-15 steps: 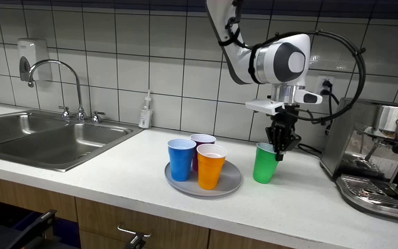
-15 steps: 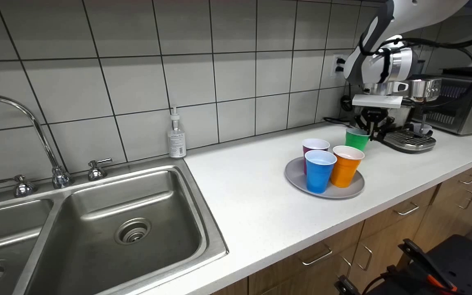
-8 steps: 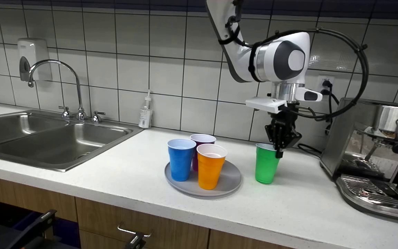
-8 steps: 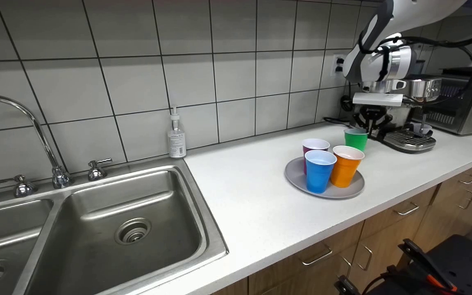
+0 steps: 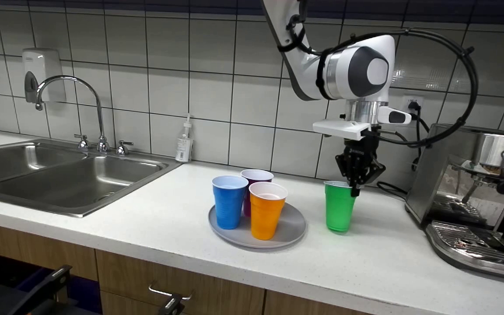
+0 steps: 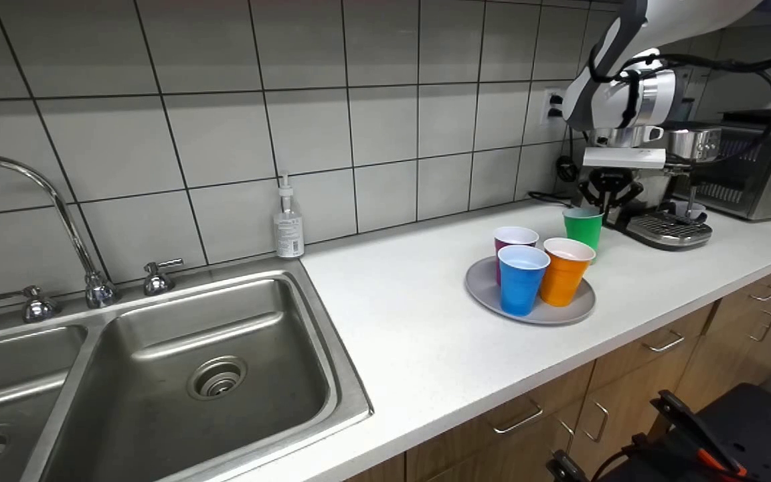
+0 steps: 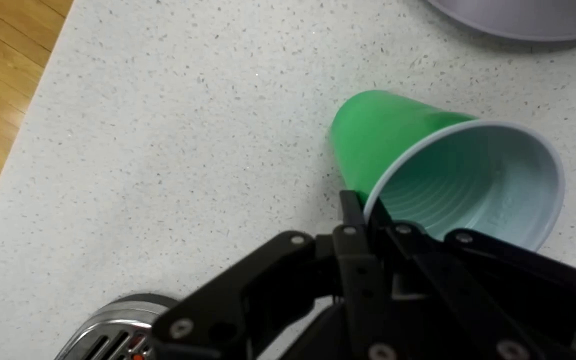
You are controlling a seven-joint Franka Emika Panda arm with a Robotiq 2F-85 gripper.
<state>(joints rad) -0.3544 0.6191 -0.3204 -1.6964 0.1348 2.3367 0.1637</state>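
Wrist view — ribbed green cup [image 7: 443,165]

Fairly even light covers the pale counter [image 5: 383,258] around the green cup [image 5: 339,210]; in both exterior views, glare streaks the sink [image 5: 59,183], left of the cup. In the wrist view, soft shadow edges the cup; the gripper [image 7: 365,205] below looks dark, slightly blurred.

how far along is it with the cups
Done so far, it seems: the blue plastic cup, orange plastic cup and purple plastic cup stand upright on the gray plate. In hand: the gripper pinches the green plastic cup by its rim. Left, probably: setting it with the others and letting go; it is off the plate.
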